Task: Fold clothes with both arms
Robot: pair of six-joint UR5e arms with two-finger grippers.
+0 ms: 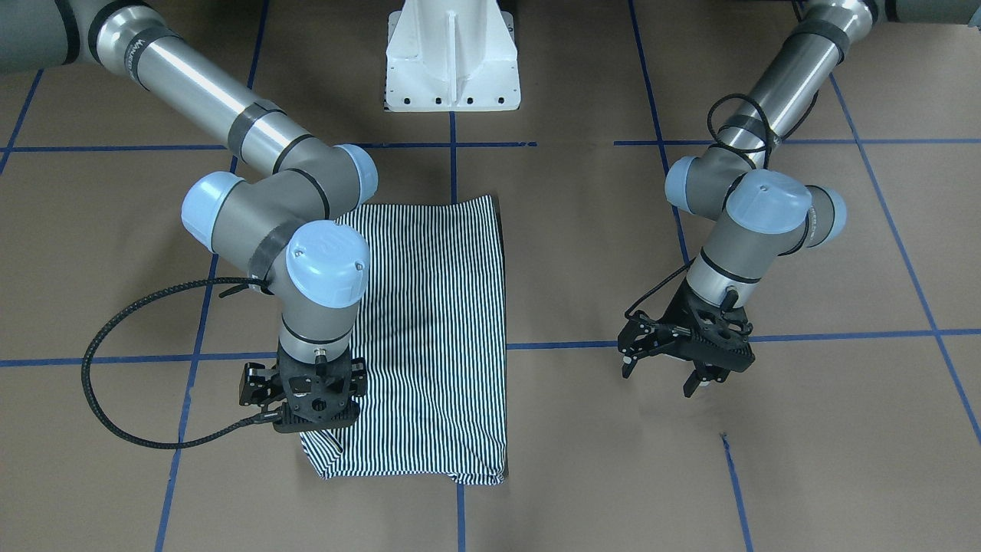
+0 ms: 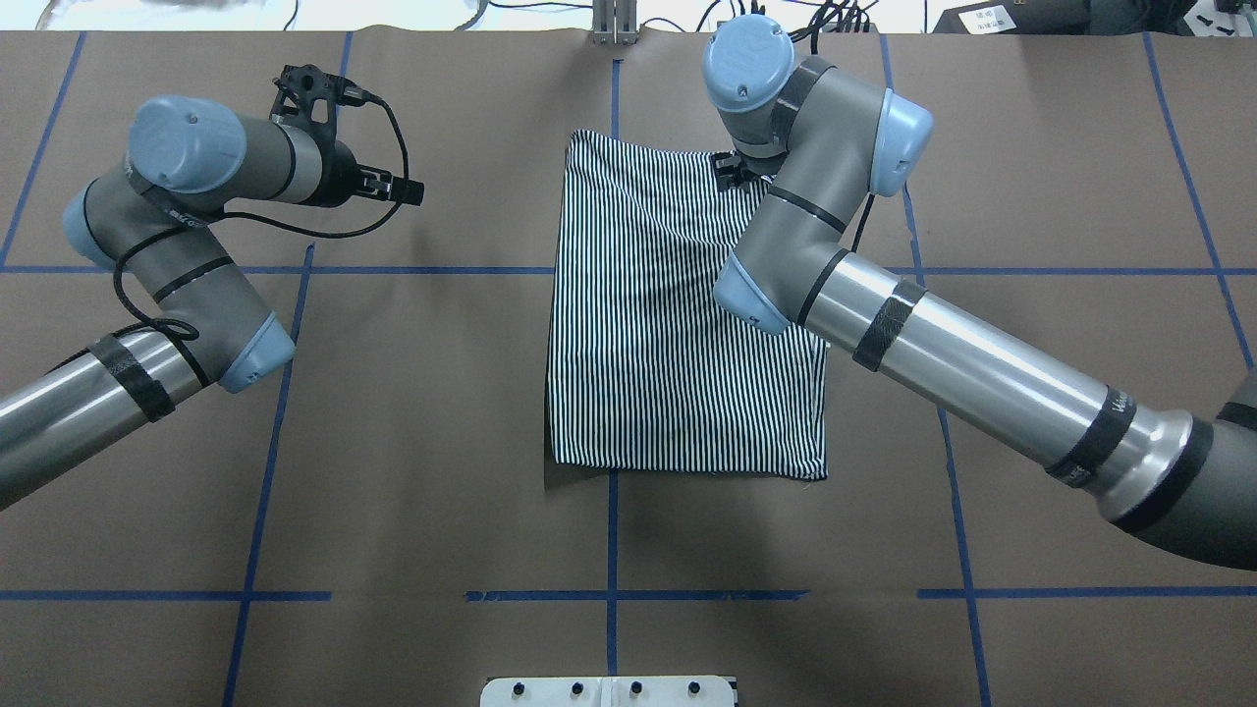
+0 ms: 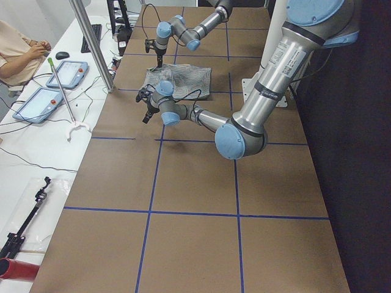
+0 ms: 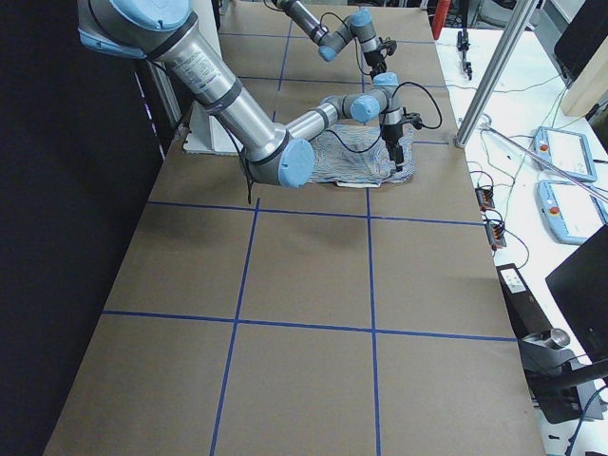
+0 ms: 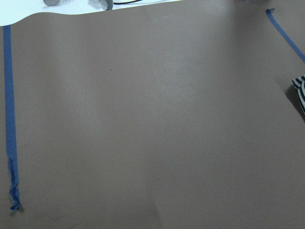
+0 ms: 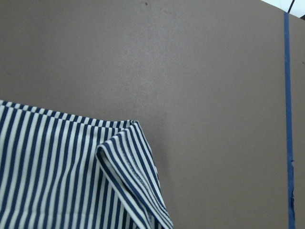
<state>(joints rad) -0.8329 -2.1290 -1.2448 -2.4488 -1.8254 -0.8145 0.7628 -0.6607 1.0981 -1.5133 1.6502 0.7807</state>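
Grey right arm point(image 1: 253, 207) points its tool point(image 1: 310, 418) down over the striped shirt point(image 1: 437, 330)

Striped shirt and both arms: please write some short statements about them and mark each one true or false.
1. The striped shirt lies as a rough rectangle on the brown table. True.
2. The left pincer hangs over the shirt. False: it hangs over bare table, apart from the shirt.
3. The right pincer is at a shirt corner on the side far from the white pedestal. True.
4. The shirt's collar shows. False: only striped cloth is visible.
5. The grid lines on the table are red. False: the tape lines are blue.
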